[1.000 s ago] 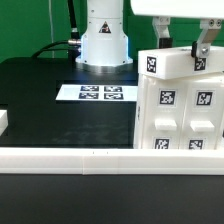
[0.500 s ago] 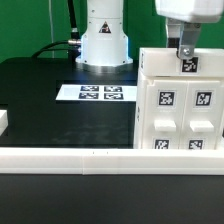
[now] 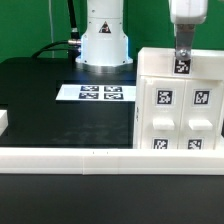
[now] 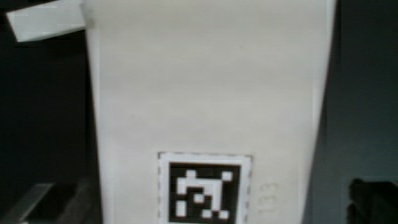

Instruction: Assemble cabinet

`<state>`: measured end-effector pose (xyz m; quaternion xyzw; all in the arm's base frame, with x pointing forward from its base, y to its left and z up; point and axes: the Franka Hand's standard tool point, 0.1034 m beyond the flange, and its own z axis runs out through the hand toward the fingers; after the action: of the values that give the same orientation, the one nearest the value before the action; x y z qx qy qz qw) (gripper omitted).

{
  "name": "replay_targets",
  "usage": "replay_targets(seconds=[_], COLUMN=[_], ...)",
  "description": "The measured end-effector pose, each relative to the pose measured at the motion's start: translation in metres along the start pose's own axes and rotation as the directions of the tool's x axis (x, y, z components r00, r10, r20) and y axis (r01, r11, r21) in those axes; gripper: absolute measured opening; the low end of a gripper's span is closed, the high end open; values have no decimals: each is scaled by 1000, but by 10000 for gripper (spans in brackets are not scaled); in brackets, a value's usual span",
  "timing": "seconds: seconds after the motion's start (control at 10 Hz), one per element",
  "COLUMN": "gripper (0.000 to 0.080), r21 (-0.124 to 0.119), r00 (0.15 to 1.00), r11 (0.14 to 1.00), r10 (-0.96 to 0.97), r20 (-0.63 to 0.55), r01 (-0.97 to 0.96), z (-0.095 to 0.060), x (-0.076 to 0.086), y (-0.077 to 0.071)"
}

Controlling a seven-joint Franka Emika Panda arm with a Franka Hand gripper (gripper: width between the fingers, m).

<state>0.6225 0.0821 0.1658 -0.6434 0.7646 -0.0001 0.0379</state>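
The cabinet (image 3: 180, 112), a large white box with square compartments and black-and-white tags, stands at the exterior view's right. My gripper (image 3: 181, 60) comes down from above over its top edge. It is part open around a narrow white tagged panel (image 3: 182, 66), lying flat and seen almost edge-on. In the wrist view the panel (image 4: 205, 100) fills the middle as a long white board with one tag near my gripper (image 4: 205, 215). The dark fingers barely show at either side of it. I cannot tell whether the panel touches the cabinet.
The marker board (image 3: 100, 93) lies on the black table in front of the white robot base (image 3: 103, 35). A long white rail (image 3: 90, 158) runs along the table's front edge. A small white block (image 3: 3, 122) sits at the exterior view's far left.
The held panel has turned from askew to in line with the cabinet's front. The gripper has barely shifted over the cabinet's top.
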Motion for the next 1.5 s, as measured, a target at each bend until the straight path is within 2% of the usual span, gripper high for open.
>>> replay_targets(seconds=[0.1,0.3,0.5,0.8,0.9,1.1,1.2,1.4,1.5], gripper=[778,795,798,797,797,797,797,797,797], r21=[3,10,10,12,13,24,26,28,30], r00=[1000,1000,999,991,960,888,819,741,673], r11=[1000,1000,1000,992,960,889,819,741,674], r10=[4,-16,-17,-126,-280,-458,-573,-671,-739], r20=[14,26,38,36,31,26,24,20,17], r01=[-4,16,17,126,279,458,573,671,739], z=[-2,-6,-7,-5,-6,-8,-7,-6,-6], x=[-4,-11,-16,-16,-16,-18,-18,-17,-17], y=[0,-2,-2,-2,-3,-7,-8,-8,-8])
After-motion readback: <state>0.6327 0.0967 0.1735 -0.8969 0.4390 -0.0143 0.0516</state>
